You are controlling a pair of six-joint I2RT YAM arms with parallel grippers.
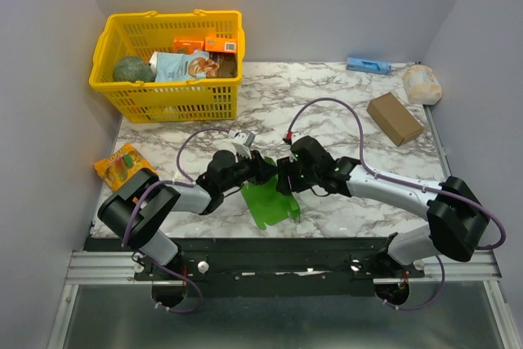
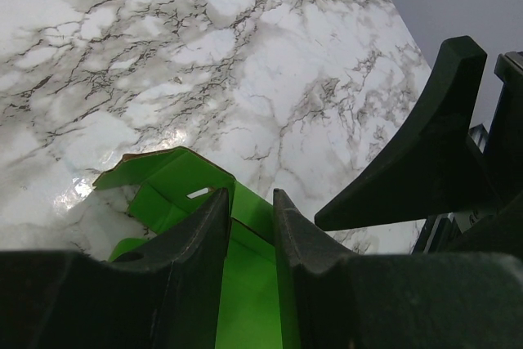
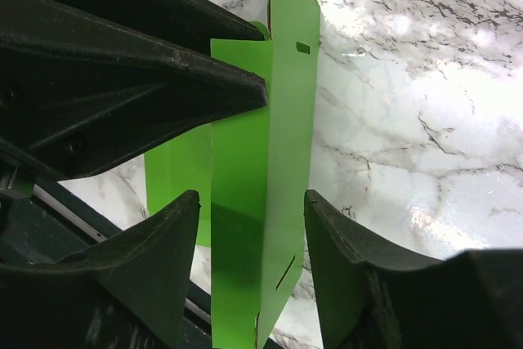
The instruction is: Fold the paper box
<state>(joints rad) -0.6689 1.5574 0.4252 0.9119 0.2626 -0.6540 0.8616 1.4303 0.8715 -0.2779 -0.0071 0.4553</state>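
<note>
The paper box (image 1: 270,203) is bright green creased card, partly folded, one end resting on the marble near the front edge and the other raised between the two grippers. My left gripper (image 1: 263,171) is shut on a folded wall of it. In the left wrist view the green card (image 2: 176,177) runs between the narrow-set fingers of that gripper (image 2: 248,199). My right gripper (image 1: 283,179) faces the left one. In the right wrist view it (image 3: 250,203) is open, with its fingers apart on either side of an upright green panel (image 3: 270,112) and not touching it.
A yellow basket (image 1: 166,88) with groceries stands at the back left. An orange packet (image 1: 122,164) lies at the left edge. A brown cardboard box (image 1: 395,118), a white bag (image 1: 422,84) and a blue item (image 1: 368,64) are at the back right.
</note>
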